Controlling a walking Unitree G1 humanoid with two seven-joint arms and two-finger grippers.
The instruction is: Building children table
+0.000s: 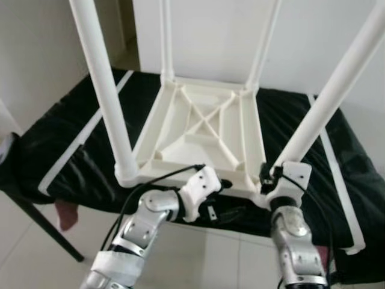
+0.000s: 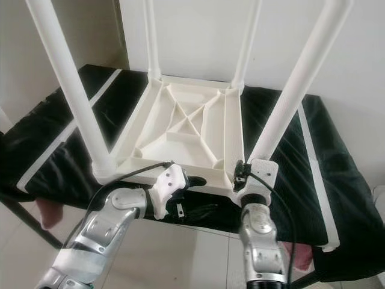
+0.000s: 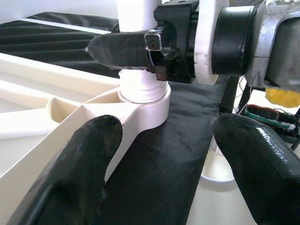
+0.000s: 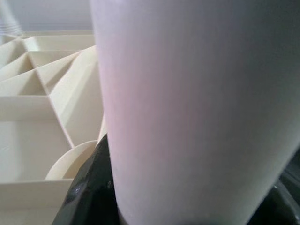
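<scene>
Right end effector (image 1: 269, 176) clenched on leg (image 1: 322, 102) at 5 o'clock, left end effector (image 3: 164, 154) released; risks cross-threading if twisted tilted.

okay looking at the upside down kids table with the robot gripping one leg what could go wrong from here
1. The right gripper clamps the near right leg low at its socket, where threads still show; turned crooked, it might cross-thread.
2. The table top lies near the edge of the black-covered surface; twisting could slide it off.
3. The open left gripper sits close and could be bumped.
</scene>
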